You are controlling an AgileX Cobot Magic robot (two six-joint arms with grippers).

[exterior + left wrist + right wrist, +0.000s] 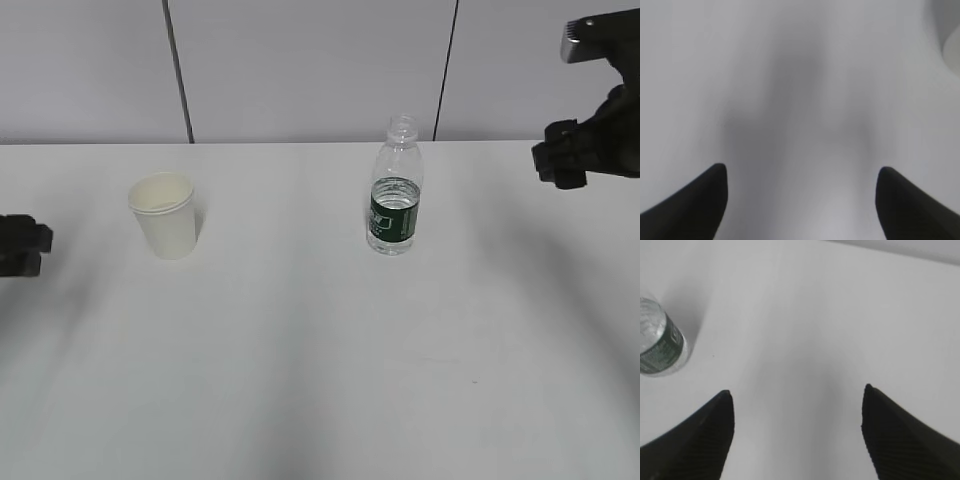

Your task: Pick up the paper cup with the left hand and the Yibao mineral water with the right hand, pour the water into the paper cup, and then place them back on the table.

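Note:
The cream-white paper cup [165, 214] stands upright on the white table [300, 360], left of centre. Its blurred base shows at the top right edge of the left wrist view [951, 37]. The Yibao mineral water bottle [395, 190], clear with a dark green label and no cap, stands upright right of centre; it also shows at the left edge of the right wrist view [660, 342]. My left gripper [800, 172] is open and empty, low at the far left, apart from the cup. My right gripper [797, 392] is open and empty, raised at the far right, apart from the bottle.
A pale grey panelled wall [310, 65] with dark seams stands behind the table's far edge. The left arm [20, 245] shows only at the left border, the right arm [595, 130] at the upper right.

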